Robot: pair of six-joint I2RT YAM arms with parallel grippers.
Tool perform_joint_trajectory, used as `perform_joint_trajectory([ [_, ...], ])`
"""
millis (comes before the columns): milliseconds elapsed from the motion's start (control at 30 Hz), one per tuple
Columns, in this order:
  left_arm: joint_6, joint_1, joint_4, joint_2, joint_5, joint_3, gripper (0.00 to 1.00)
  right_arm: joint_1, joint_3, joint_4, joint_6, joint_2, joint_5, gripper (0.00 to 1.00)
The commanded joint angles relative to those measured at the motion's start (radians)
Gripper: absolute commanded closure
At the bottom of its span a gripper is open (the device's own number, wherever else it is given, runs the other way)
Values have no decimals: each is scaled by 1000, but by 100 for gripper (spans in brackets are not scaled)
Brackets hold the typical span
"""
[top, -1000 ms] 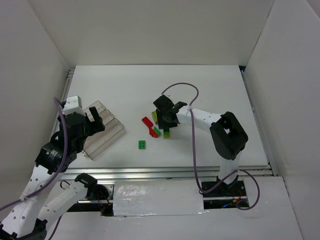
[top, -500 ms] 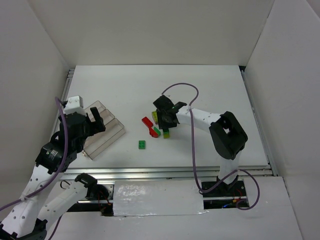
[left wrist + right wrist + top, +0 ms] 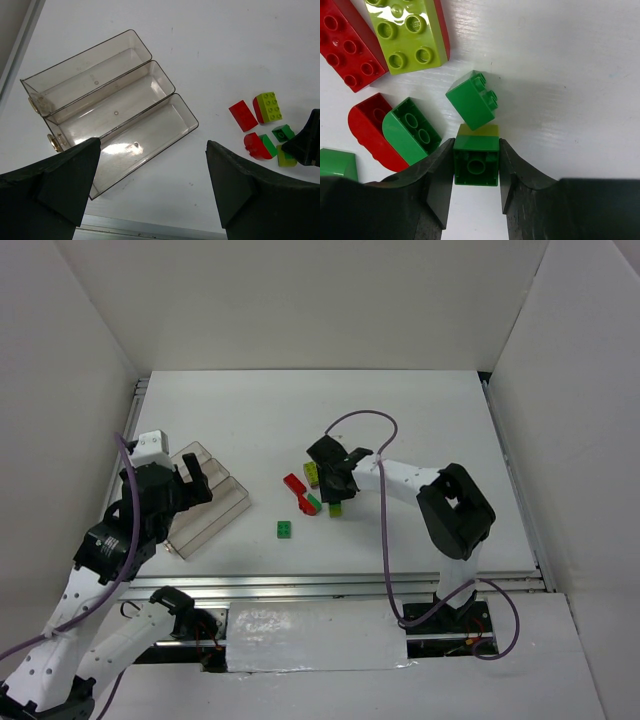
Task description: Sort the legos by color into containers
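Note:
My right gripper (image 3: 476,167) is shut on a bright green lego (image 3: 476,161) with a yellow-green piece (image 3: 478,130) stuck to its far end, low over the table; in the top view the right gripper (image 3: 335,490) is over the lego cluster. Beside it lie a small green lego (image 3: 471,99), a yellow-green lego (image 3: 407,35), a red lego (image 3: 350,45), a rounded red lego (image 3: 367,129) and a green lego (image 3: 412,131). One green lego (image 3: 285,529) lies apart. The clear three-trough containers (image 3: 110,107) hold nothing. My left gripper (image 3: 155,185) is open above their near end.
White walls enclose the table on three sides. A metal rail (image 3: 350,585) runs along the near edge. The right arm's cable (image 3: 385,440) loops above the table behind the legos.
My right gripper has shifted slightly toward the near edge over the legos. My left arm has moved only a little.

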Motion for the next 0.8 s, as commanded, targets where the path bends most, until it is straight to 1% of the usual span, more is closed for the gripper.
perform_joint_trajectory([
  [0,15,6,47,2,5,-3,0,12,-21,25,4,-21,-7,85],
  [33,15,6,47,2,7,-3,1,12,-35,28,7,-55,-7,97],
  [100,15,6,41,1,20,2,0,11,-55,38,16,-112,-5,100],
  [133,16,6,41,1,40,6,1,8,-81,41,17,-188,-7,100],
  [167,32,6,57,-1,127,14,0,8,-98,48,14,-236,-14,100],
  [200,38,6,77,-1,193,14,0,8,-137,82,1,-283,-66,100],
  [233,36,6,97,2,268,19,1,9,-159,106,-6,-387,-104,100],
  [267,35,6,149,18,448,19,0,6,-179,172,-10,-440,-155,100],
  [300,29,5,186,27,546,16,0,6,-228,211,-25,-536,-218,100],
  [333,15,3,235,51,771,1,0,1,-252,296,-30,-578,-372,100],
  [367,1,2,352,65,888,-13,0,-3,-274,344,-29,-622,-449,100],
  [400,-38,0,426,79,993,-54,1,-9,-317,384,-23,-696,-576,100],
  [433,-65,-3,506,99,1093,-78,1,-25,-335,424,-18,-728,-635,100],
  [467,-94,-18,666,104,1243,-101,1,-37,-355,506,-4,-760,-690,100],
  [500,-120,-27,735,108,1292,-119,1,-52,-384,533,8,-814,-739,100],
  [533,-155,-39,796,107,1321,-147,1,-63,-401,589,20,-834,-839,100],
  [567,-159,-71,835,104,1335,-156,0,-86,-414,676,57,-853,-888,100],
  [600,-155,-90,867,99,1334,-159,0,-91,-431,720,80,-874,-931,100],
  [633,-136,-105,869,90,1323,-156,1,-91,-435,795,111,-879,-983,100],
  [700,-120,-144,876,85,1315,-147,0,-89,-449,873,146,-880,-1028,100],
  [733,-117,-151,877,87,1315,-144,1,-88,-458,960,190,-879,-1043,100],
  [767,-117,-159,878,88,1315,-141,0,-88,-473,1004,212,-874,-1072,100],
])
